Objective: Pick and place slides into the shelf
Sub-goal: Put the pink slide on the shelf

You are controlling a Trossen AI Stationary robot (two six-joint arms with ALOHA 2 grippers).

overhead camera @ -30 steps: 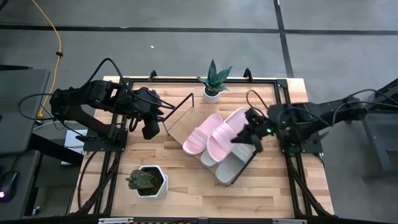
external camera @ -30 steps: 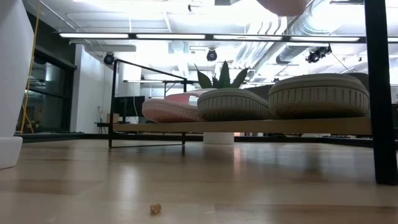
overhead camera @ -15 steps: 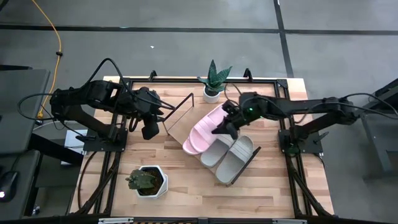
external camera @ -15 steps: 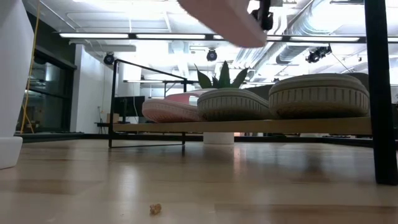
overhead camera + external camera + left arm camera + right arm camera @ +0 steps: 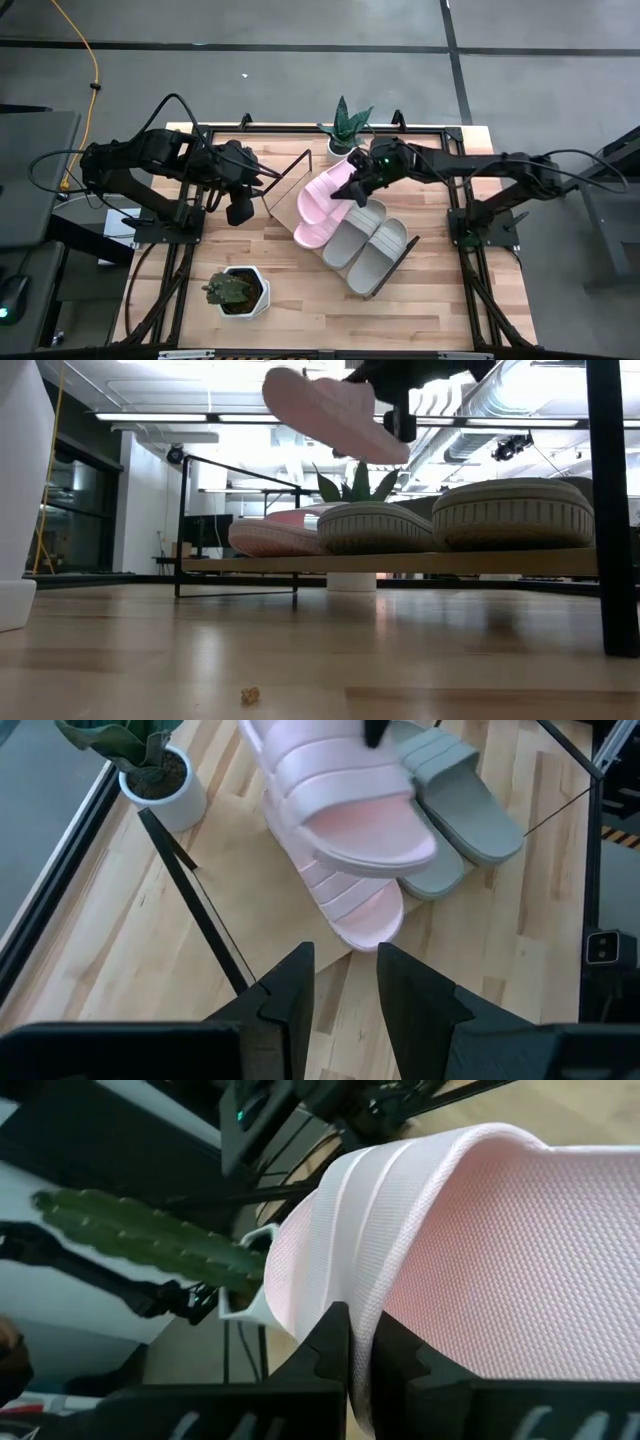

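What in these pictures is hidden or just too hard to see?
- High view: the right gripper covers part of the lifted pink slide.
- Low view: the picture's top edge cuts off the right arm; the grey slides hide most of the resting pink slide on the shelf.
- Right wrist view: the pink strap blocks the shelf.

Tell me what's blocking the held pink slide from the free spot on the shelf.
Nothing visible. The right gripper holds the pink slide above the shelf, over the other pink slide. The bare board beside that one is clear.
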